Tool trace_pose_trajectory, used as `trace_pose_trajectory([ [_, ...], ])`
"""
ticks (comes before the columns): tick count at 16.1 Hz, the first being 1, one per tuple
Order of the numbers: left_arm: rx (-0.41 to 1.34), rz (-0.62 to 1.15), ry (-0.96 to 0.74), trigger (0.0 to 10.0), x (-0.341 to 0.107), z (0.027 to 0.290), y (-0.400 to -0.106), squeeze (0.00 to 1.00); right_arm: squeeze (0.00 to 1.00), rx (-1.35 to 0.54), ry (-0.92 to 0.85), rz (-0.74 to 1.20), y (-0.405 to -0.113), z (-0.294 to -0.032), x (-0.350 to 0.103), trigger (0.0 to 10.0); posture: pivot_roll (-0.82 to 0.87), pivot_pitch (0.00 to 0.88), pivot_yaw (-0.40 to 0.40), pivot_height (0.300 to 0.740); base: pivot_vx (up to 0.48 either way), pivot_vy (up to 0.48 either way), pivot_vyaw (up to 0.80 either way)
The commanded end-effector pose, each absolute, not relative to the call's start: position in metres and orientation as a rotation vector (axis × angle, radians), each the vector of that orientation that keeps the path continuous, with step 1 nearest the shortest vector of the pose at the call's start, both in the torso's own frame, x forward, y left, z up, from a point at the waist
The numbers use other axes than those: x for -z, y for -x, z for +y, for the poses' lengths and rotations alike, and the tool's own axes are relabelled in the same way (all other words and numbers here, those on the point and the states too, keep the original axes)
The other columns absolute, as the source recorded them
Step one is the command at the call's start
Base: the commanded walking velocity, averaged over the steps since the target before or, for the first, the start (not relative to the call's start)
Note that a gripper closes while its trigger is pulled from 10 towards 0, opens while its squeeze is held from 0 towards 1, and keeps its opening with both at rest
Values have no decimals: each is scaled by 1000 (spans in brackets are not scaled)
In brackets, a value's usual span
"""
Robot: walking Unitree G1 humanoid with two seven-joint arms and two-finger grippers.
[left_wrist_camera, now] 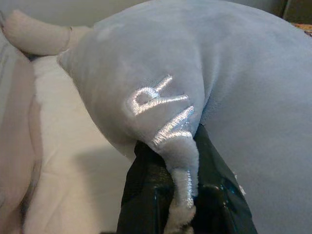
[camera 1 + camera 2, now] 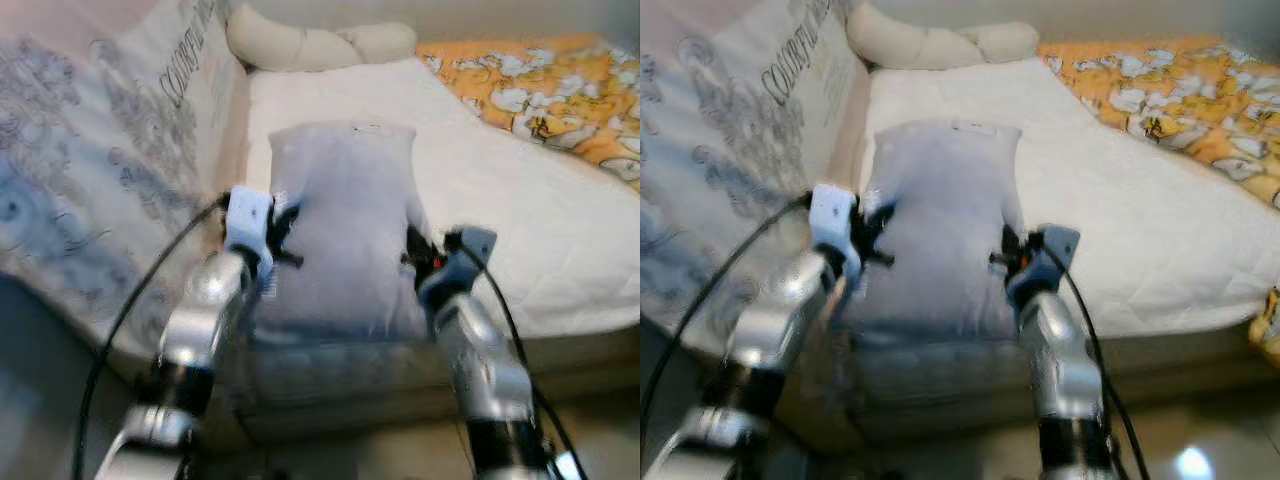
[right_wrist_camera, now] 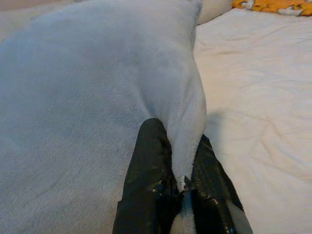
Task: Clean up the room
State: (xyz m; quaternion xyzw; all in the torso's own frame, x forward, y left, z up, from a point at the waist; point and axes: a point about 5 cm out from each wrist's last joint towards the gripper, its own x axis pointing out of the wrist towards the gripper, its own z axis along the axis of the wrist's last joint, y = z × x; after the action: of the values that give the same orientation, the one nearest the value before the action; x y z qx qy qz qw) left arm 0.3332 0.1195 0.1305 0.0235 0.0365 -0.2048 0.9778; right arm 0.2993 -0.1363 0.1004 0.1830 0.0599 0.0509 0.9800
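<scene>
Home bedroom: bed [image 2: 520, 230], orange quilt [image 2: 540, 90].

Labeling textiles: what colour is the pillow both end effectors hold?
Pale blue-grey pillow, silver embroidered lettering; clearest in the wrist views.

The pale blue pillow [image 1: 243, 87] is showing a soft, matt plush cloth with shiny silver stitched letters [image 1: 161, 109]. The fingers [image 3: 148, 180] pinching it are looking like glossy black plastic. The white sheet [image 2: 520, 220] is looking like matt, lightly creased cloth.
</scene>
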Motion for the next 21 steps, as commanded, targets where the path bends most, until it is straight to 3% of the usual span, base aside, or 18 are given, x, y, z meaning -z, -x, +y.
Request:
trace_pose_trajectory([
  [1, 397, 10, -72, 10000, -145, 124, -337, 0, 0, -81, -367, 103, -300, -141, -104, 10000, -50, 0, 43, 740, 262, 0, 0],
  [12, 387, 5, -71, 10000, -145, 126, -337, 0, 0, -171, -256, 104, -302, -135, -106, 10000, -47, 0, 35, 740, 269, 0, 73],
  [18, 371, 7, -66, 10000, -145, 129, -338, 0, 0, -186, -280, 125, -302, -132, -103, 10000, -41, 0, 30, 740, 276, 0, 0],
  [21, 370, 8, -70, 10000, -146, 129, -338, 0, 0, -186, -241, 131, -301, -130, -102, 10000, -40, 0, 33, 740, 284, 0, 800],
])
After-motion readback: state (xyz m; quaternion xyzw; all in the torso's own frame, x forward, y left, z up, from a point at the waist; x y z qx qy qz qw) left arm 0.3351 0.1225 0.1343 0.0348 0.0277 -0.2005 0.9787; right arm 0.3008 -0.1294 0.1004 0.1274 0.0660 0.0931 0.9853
